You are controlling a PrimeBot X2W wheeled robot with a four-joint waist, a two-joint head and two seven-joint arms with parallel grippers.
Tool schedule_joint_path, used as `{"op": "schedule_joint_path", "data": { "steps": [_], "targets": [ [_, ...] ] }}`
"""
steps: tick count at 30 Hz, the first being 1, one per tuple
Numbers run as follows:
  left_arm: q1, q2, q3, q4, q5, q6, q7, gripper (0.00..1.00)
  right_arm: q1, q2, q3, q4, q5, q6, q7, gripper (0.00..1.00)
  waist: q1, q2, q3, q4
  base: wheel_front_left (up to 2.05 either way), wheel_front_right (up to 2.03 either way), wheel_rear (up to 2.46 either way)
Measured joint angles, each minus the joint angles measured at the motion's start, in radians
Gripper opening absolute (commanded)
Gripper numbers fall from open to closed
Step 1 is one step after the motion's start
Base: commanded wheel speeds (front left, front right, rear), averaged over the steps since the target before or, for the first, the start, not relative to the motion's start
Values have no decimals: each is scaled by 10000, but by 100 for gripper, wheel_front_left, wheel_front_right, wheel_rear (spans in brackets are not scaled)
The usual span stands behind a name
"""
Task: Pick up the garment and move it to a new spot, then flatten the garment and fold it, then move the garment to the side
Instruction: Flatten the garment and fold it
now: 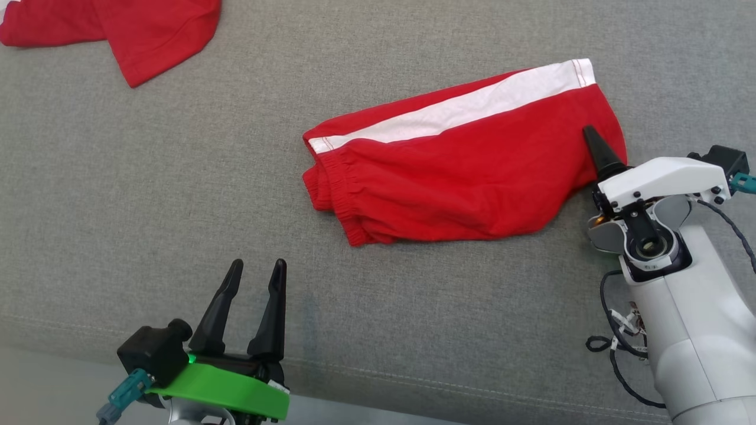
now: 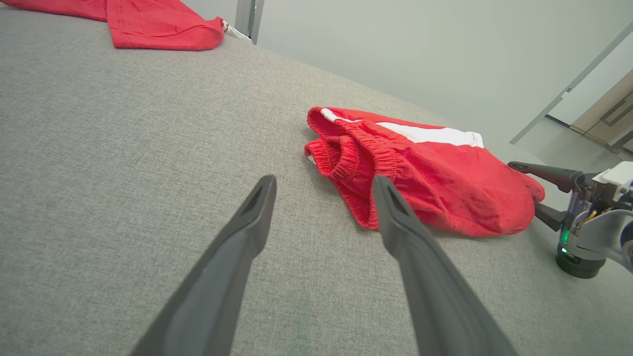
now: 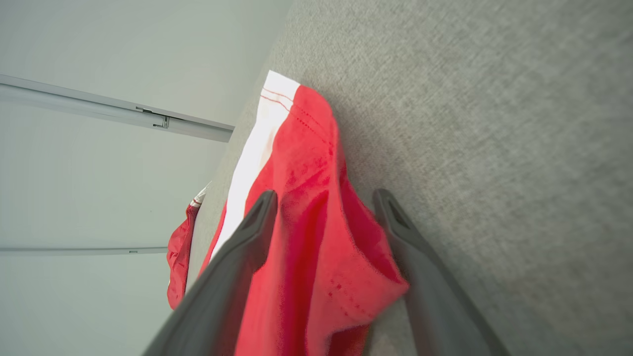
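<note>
**Head view.**
- Item: red shorts (image 1: 460, 177) with a white side stripe and an elastic waistband. They lie doubled over, right of the middle of the grey cloth-covered worktop (image 1: 147, 195), well back from its stitched near edge.
- Right claw (image 1: 598, 154): at the hem end of the shorts, one dark finger lying over the cloth. This is probably so it can pinch that end and drag or lift the shorts aside.
- Left claw (image 1: 258, 271): released, fingers spread, parked by the near edge and well apart from the shorts.
- Second red garment (image 1: 136, 35): at the far left corner.
- Open room: bare cloth across the left and near parts of the worktop.

**Left wrist view.**
- The waistband end of the shorts (image 2: 445, 183) faces this claw, untouched.
- The right claw (image 2: 526, 190) straddles the opposite end, one finger above and one below.
- The worktop's far edge runs close behind the shorts.

**Right wrist view.**
- The fingers stand wide on either side of the bunched hem (image 3: 306, 247), not yet clenched on it.
- Bare worktop lies to one side. The far edge is near, so a sideways pull looks safer than a push away.
</note>
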Motion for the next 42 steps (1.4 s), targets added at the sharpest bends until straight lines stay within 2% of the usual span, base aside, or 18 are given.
{"op": "schedule_joint_path", "data": {
  "steps": [10, 11, 12, 13, 14, 19, 31, 42],
  "targets": [
    [-116, -372, 161, 148, 0, -198, 0, 100, -597, -385, 203, 445, 186, -2, 623, 100, 0, 0, 283, 436, 0, 0, 0],
    [-148, -424, 176, 153, 0, -203, 0, 100, -670, -426, 255, 499, 165, -2, 685, 84, 0, 0, 303, 479, 0, 0, 0],
    [-181, -460, 205, 153, 0, -207, 0, 100, -742, -464, 305, 545, 151, -2, 717, 49, 0, 0, 324, 518, 0, 0, 0],
    [-236, -476, 232, 173, 0, -263, 0, 100, -889, -512, 374, 671, 121, -2, 805, 18, 0, 0, 359, 584, 0, 0, 0],
    [-251, -493, 238, 178, 0, -288, 0, 100, -942, -531, 401, 721, 73, -2, 830, 0, 0, 0, 372, 616, 0, 0, 0],
    [-282, -564, 439, 247, 0, -339, 0, 100, -1181, -525, 621, 1032, -121, 107, 963, 0, 0, 0, 354, 677, 0, 0, 0],
    [-273, -692, 970, 441, 0, -387, 0, 100, -1178, -322, 562, 1595, 25, 708, 1012, 0, 0, 0, -28, 339, 0, 0, 0],
    [-115, -698, 1087, 508, 29, -474, 0, 100, -780, -579, 226, 1948, 263, 909, 865, 0, 0, 0, -494, -255, 0, 0, 0]
  ]
}}
